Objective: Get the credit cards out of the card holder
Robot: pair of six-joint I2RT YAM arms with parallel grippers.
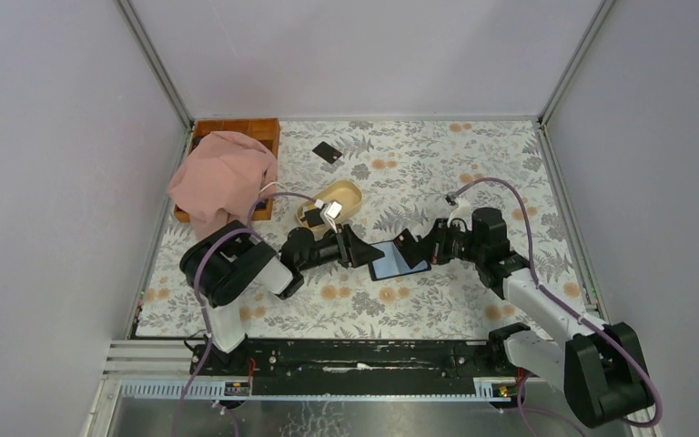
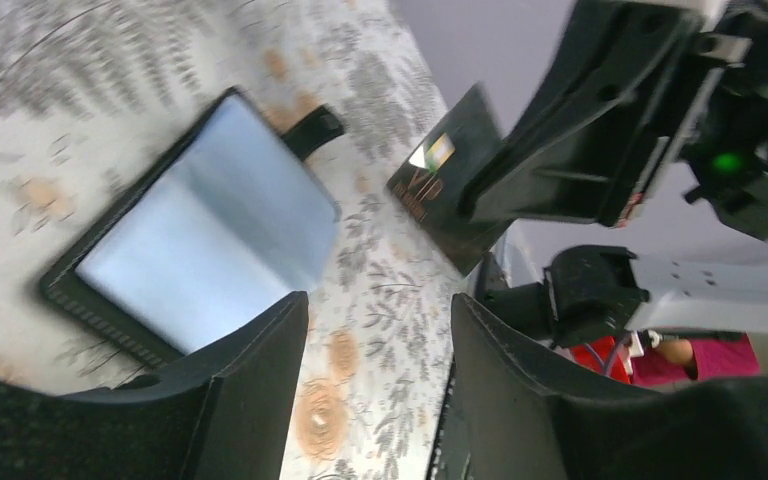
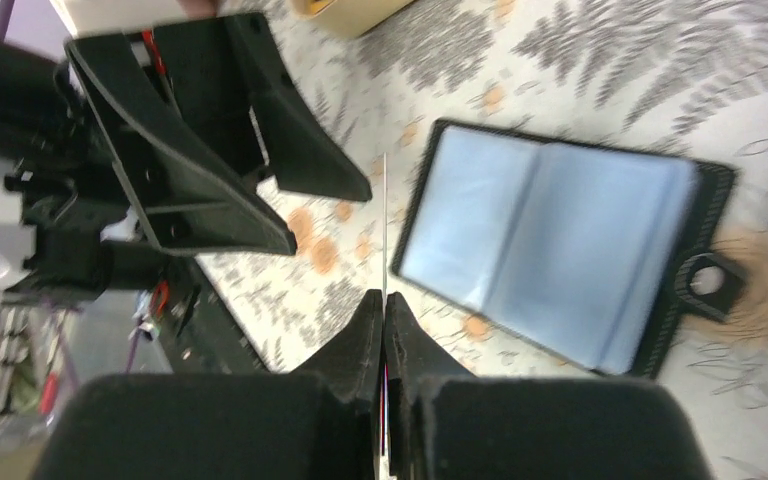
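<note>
The card holder (image 1: 397,261) lies open on the floral cloth, blue-grey inside up; it also shows in the left wrist view (image 2: 200,240) and the right wrist view (image 3: 550,255). My right gripper (image 1: 421,244) is shut on a black credit card (image 1: 408,242) and holds it upright over the holder's right half. The card shows a gold chip in the left wrist view (image 2: 438,190) and is edge-on in the right wrist view (image 3: 384,230), between my shut fingertips (image 3: 384,305). My left gripper (image 1: 365,252) is open and empty at the holder's left edge (image 2: 380,340). Another black card (image 1: 328,152) lies flat far back.
A beige oval dish (image 1: 340,197) sits just behind my left gripper. A pink cloth (image 1: 221,180) is draped over a wooden tray (image 1: 253,130) at the back left. Metal frame rails and grey walls bound the table.
</note>
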